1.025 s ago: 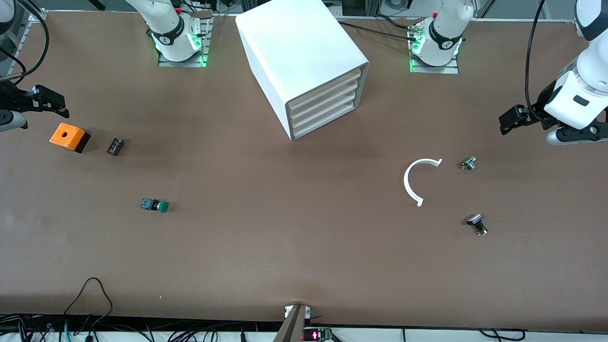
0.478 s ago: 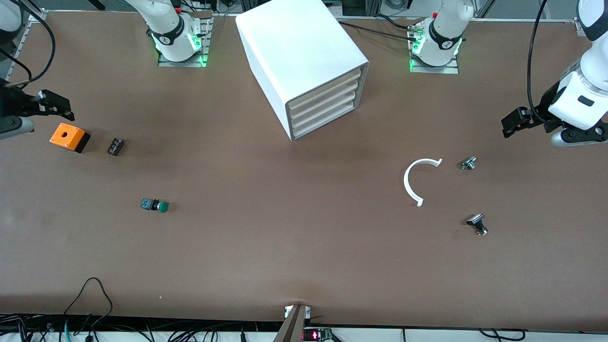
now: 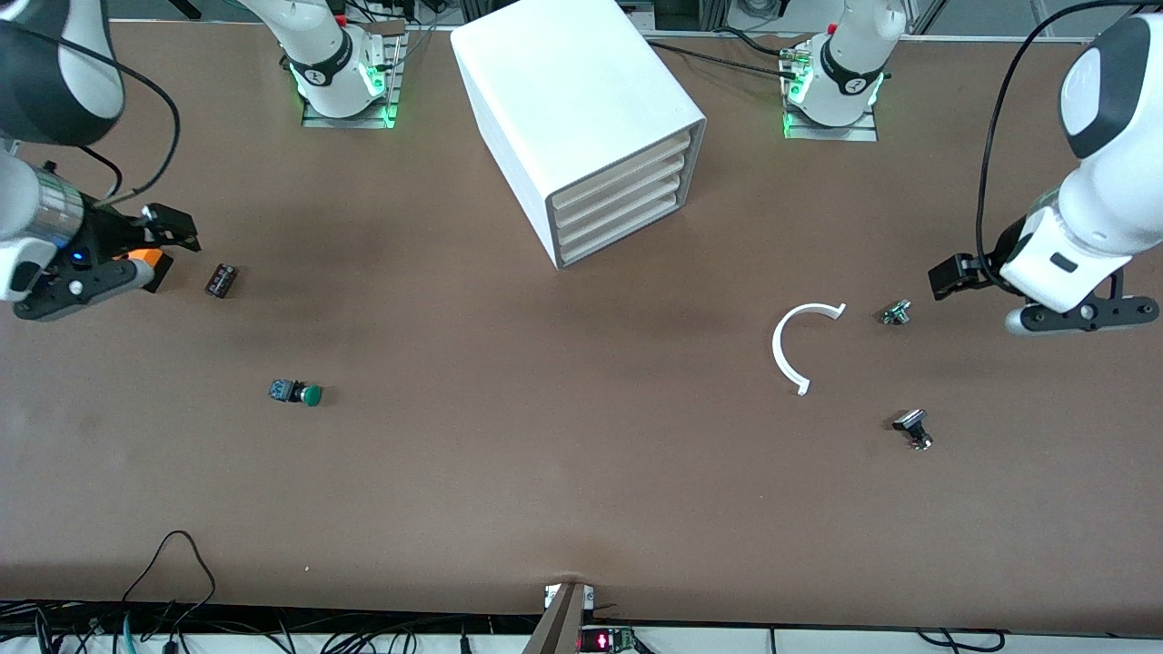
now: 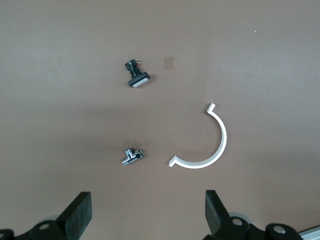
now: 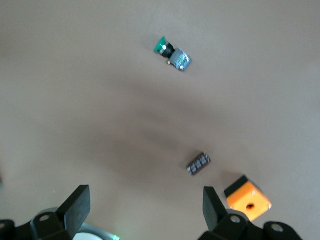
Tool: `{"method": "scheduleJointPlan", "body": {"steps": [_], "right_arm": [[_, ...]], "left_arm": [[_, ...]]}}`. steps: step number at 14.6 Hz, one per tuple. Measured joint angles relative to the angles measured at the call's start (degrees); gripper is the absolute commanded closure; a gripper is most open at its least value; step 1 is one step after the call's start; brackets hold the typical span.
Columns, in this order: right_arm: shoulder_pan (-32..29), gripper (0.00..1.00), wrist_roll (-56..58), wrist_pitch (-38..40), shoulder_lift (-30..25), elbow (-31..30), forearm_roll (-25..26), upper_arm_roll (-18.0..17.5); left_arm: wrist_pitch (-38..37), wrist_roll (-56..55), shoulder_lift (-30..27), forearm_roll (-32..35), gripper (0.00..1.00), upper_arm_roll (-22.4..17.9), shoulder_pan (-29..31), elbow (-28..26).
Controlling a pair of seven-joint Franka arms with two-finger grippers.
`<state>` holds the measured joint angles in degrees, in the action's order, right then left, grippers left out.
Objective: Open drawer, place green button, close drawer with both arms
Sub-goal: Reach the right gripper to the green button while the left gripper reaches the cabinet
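The white cabinet (image 3: 581, 100) stands in the middle of the table near the bases. Its lowest drawer (image 3: 620, 230) is shut, like the three above it. The green-capped button (image 3: 301, 393) lies on its side toward the right arm's end and shows in the right wrist view (image 5: 172, 54). My right gripper (image 3: 173, 227) is open and empty over the orange box (image 3: 145, 261); in the right wrist view its jaws (image 5: 145, 210) stand wide apart. My left gripper (image 3: 948, 275) is open and empty above the table beside a silver fitting (image 3: 896, 312); it also shows in the left wrist view (image 4: 147, 215).
A small black part (image 3: 221, 280) lies beside the orange box. A white C-shaped piece (image 3: 789, 350), the silver fitting (image 4: 132, 156) and a black-capped button (image 3: 913, 428) lie toward the left arm's end. Cables run along the table's near edge.
Both arms have swung in from the table's ends. The right gripper has come over the orange box. The left gripper has moved toward the silver fitting.
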<state>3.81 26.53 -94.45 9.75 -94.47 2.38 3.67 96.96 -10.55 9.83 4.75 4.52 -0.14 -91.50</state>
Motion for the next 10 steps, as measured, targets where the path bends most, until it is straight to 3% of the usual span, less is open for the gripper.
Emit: {"method": "scheduleJointPlan", "body": {"steps": [10], "right_arm": [[-3.79, 0.0, 34.57, -16.89, 16.27, -0.14, -2.57, 0.87]], "left_arm": [[-3.29, 0.1, 0.54, 0.0, 0.0, 0.71, -0.11, 0.42]]}}
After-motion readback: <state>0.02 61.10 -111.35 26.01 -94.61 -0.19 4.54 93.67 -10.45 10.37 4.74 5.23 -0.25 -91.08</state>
